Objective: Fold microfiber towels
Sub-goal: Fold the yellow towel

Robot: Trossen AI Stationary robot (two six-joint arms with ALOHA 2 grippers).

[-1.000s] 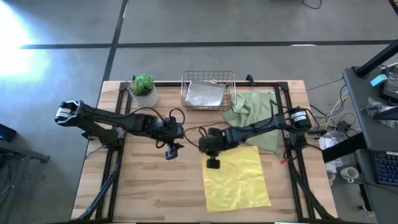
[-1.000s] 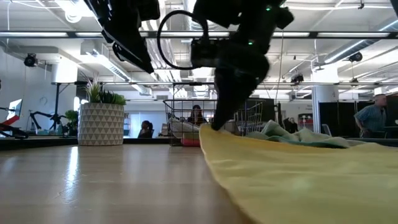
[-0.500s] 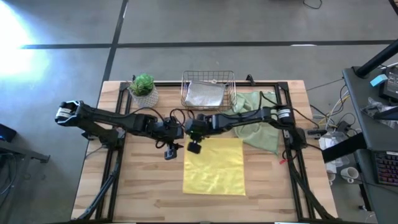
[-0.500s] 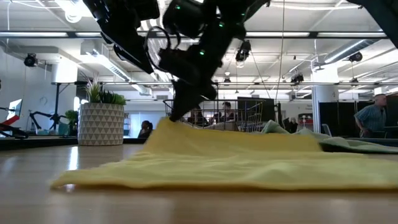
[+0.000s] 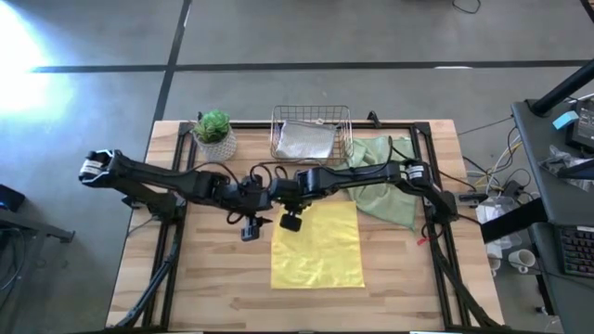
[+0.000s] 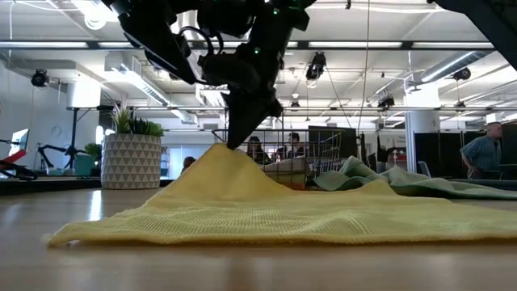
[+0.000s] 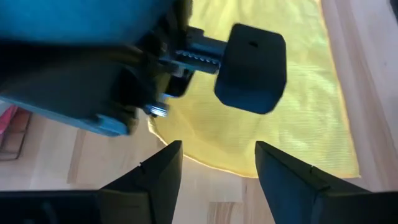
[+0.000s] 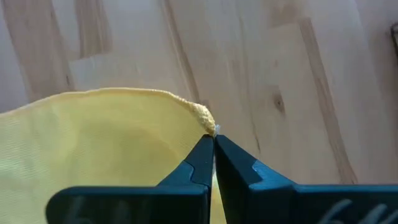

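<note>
A yellow microfiber towel [image 5: 317, 247] lies spread on the wooden table [image 5: 204, 288], with its far left corner raised into a peak [image 6: 222, 151]. My right gripper [image 5: 284, 210] is shut on that corner and shows from the side in the low view [image 6: 239, 139]. My left gripper [image 5: 249, 230] hangs open just left of it, above bare wood, touching nothing. In the left wrist view its fingers [image 7: 214, 168] frame the towel's near edge [image 7: 298, 99]. A grey towel [image 5: 306, 142] lies in the wire basket. A green heap of towels [image 5: 380, 172] lies at the far right. My right gripper pinches the yellow towel's far left corner [image 8: 204, 118] between its two fingertips, only the tip of the corner showing past them. The fingers come from above, slanting down. The corner is lifted off the table and the cloth slopes down from it; the remainder lies flat on the wood.
A copper wire basket [image 5: 312, 119] stands at the table's far edge, with a potted plant [image 5: 214, 130] to its left. The green heap lies right of the basket, touching the yellow towel's far right side. Bare wood lies left of and in front of the yellow towel.
My right gripper, still shut on the corner, has gone toward the table's left and far edges and risen. The yellow towel has slid left along the table behind it and turned square to the edges. Its held corner now stands up in a higher peak.
</note>
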